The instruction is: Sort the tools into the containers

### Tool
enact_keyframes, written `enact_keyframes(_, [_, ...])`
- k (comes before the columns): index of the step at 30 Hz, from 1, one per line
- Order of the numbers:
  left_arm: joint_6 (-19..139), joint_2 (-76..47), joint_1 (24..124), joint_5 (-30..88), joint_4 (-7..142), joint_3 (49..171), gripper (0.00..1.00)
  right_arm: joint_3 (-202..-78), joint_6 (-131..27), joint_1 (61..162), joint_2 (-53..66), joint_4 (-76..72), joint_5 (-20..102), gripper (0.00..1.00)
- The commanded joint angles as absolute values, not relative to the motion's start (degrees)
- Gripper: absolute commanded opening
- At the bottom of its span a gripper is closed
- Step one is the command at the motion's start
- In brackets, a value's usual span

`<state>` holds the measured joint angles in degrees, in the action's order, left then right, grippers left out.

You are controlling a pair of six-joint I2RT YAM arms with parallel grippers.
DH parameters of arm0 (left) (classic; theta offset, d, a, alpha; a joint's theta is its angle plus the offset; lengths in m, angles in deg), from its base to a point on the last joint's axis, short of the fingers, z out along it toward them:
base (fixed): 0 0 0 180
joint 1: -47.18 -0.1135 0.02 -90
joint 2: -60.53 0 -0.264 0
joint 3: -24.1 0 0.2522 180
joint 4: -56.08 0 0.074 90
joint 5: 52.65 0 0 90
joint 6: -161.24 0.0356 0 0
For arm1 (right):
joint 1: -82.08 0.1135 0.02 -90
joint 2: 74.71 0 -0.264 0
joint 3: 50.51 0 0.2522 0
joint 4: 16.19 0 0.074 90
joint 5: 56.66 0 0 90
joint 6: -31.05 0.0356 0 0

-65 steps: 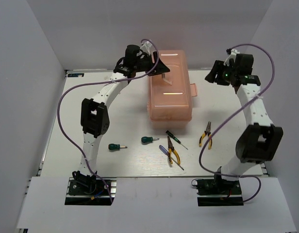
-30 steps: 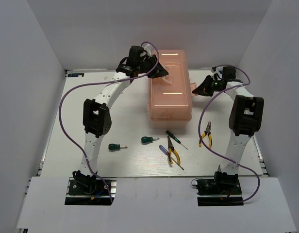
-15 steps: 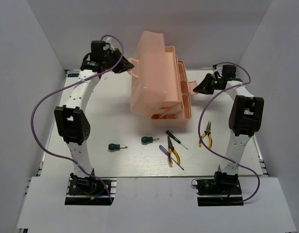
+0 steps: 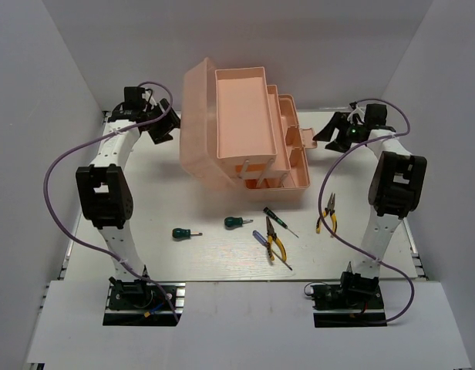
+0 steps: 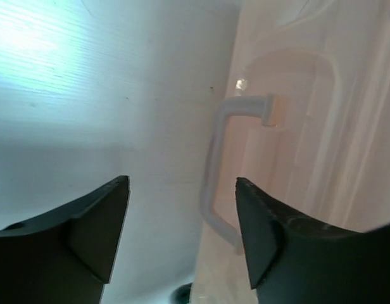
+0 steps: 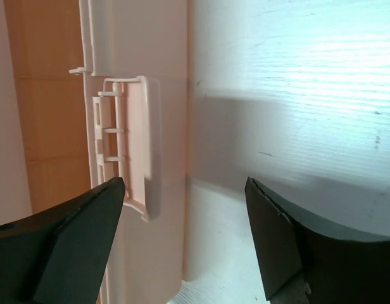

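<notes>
Toolbox (image 4: 237, 131) is standing open, left pincer (image 4: 162, 128) and right pincer (image 4: 330, 129) are hanging released and empty — all six tools (image 4: 274, 239) are lying unsorted on the bench (image 4: 199, 254).

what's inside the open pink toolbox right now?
The translucent salmon-pink plastic toolbox stands open and its top tray is bare. The lower tiers and base compartment are mostly covered by that tray, so their contents cannot be seen.
</notes>
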<state>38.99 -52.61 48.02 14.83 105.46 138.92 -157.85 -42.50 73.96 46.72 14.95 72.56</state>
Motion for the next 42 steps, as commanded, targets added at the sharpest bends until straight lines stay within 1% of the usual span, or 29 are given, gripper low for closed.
enact_keyframes(1, [40.3, -48.4, 46.9, 15.0, 105.5, 139.2, 0.81, -158.1, -46.2, 73.0, 43.3, 15.2, 74.7, 0.83])
enact_keyframes(2, [40.3, -48.4, 46.9, 15.0, 106.2, 139.2, 0.81, -158.1, -47.9, 73.0, 42.5, 17.5, 74.5, 0.83])
enact_keyframes(4, [40.8, -47.2, 45.3, 16.4, 107.8, 139.2, 0.82, -158.2, -51.6, 72.8, 41.0, 21.0, 71.1, 0.78])
enact_keyframes(7, [40.8, -46.6, 43.8, 20.7, 111.2, 138.7, 0.82, -158.6, -61.0, 72.9, 36.8, 32.1, 65.0, 0.57])
enact_keyframes(8, [40.8, -45.2, 43.7, 22.2, 112.4, 138.7, 0.82, -158.2, -64.4, 72.9, 36.1, 35.2, 63.2, 0.43])
enact_keyframes(10, [40.8, -44.0, 43.0, 29.0, 115.2, 139.5, 0.82, -155.2, -70.3, 73.1, 32.7, 40.2, 57.9, 0.3])
enact_keyframes(11, [40.8, -42.1, 42.5, 32.0, 118.3, 139.6, 0.81, -154.1, -75.7, 73.2, 31.6, 41.5, 56.4, 0.17])
enact_keyframes(13, [40.8, -39.2, 42.5, 38.7, 118.9, 137.7, 0.73, -148.0, -78.8, 73.4, 28.2, 44.3, 53.5, 0.15])
enact_keyframes(14, [40.8, -37.4, 42.5, 40.2, 118.9, 136.4, 0.65, -145.0, -81.2, 73.4, 26.1, 45.0, 52.8, 0.15])
enact_keyframes(15, [40.8, -34.0, 42.5, 41.8, 118.0, 133.6, 0.46, -143.8, -83.5, 73.6, 24.1, 47.6, 52.2, 0.18])
enact_keyframes(16, [40.8, -32.2, 42.5, 41.8, 117.5, 132.2, 0.32, -141.5, -84.3, 73.9, 23.3, 48.3, 51.2, 0.21])
enact_keyframes(17, [40.8, -30.5, 43.1, 41.8, 116.2, 130.8, 0.21, -139.3, -84.9, 74.0, 22.5, 49.5, 50.8, 0.25])
enact_keyframes(18, [41.5, -28.8, 43.1, 41.8, 115.3, 128.4, 0.14, -138.4, -85.8, 74.2, 20.6, 52.0, 50.3, 0.34])
enact_keyframes(19, [42.1, -25.5, 43.9, 41.2, 114.4, 127.4, 0.08, -135.5, -85.8, 74.4, 20.0, 54.0, 49.2, 0.38])
enact_keyframes(20, [44.3, -24.1, 43.9, 37.0, 113.4, 126.0, 0.08, -134.2, -85.8, 74.9, 19.4, 54.6, 48.6, 0.43])
enact_keyframes(21, [45.3, -23.0, 44.5, 33.9, 111.4, 125.4, 0.1, -133.1, -85.8, 75.1, 17.0, 55.3, 47.7, 0.53])
enact_keyframes(22, [46.5, -21.9, 44.5, 29.7, 110.0, 124.6, 0.26, -128.9, -85.8, 75.6, 16.1, 55.0, 46.9, 0.57])
enact_keyframes(24, [50.0, -19.0, 46.4, 18.8, 107.6, 122.8, 0.5, -126.2, -85.8, 76.3, 13.0, 54.1, 46.2, 0.62])
enact_keyframes(25, [51.0, -18.3, 47.3, 13.3, 107.5, 122.2, 0.65, -122.4, -85.7, 76.6, 12.6, 52.8, 44.6, 0.62])
enact_keyframes(26, [52.1, -17.4, 48.2, 11.4, 107.5, 121.2, 0.7, -121.5, -85.4, 77.2, 12.1, 52.2, 44.2, 0.62])
enact_keyframes(28, [54.8, -14.1, 51.7, 8.9, 108.4, 119.6, 0.74, -119.1, -83.2, 78.0, 12.3, 49.4, 43.1, 0.63])
enact_keyframes(33, [56.7, -6.2, 58.5, 8.3, 109.9, 111.6, 0.73, -114.8, -77.1, 80.1, 16.2, 41.6, 38.1, 0.62])
enact_keyframes(34, [56.7, -4.6, 59.6, 8.3, 109.9, 109.4, 0.73, -114.7, -74.7, 80.2, 16.8, 40.4, 37.5, 0.54])
enact_keyframes(37, [56.7, -3.5, 64.4, 7.6, 109.9, 105.6, 0.67, -114.9, -71.9, 80.7, 19.8, 40.5, 35.4, 0.45])
enact_keyframes(38, [56.7, -3.5, 65.8, 7.6, 109.1, 104.8, 0.66, -114.9, -70.8, 80.6, 19.8, 41.4, 35.4, 0.31])
enact_keyframes(39, [56.0, -3.5, 67.2, 7.6, 108.3, 104.1, 0.66, -115.1, -70.6, 80.3, 19.7, 41.9, 35.1, 0.23])
enact_keyframes(40, [55.5, -3.5, 70.0, 8.2, 107.6, 103.5, 0.66, -115.0, -70.2, 80.3, 18.4, 42.4, 34.8, 0.05])
enact_keyframes(41, [55.5, -3.5, 71.6, 8.2, 106.8, 103.5, 0.66, -114.7, -70.7, 80.3, 16.2, 42.4, 34.4, 0.0])
enact_keyframes(42, [55.5, -4.7, 73.2, 8.2, 106.8, 103.5, 0.66, -114.0, -71.5, 80.1, 14.9, 42.6, 33.9, 0.0])
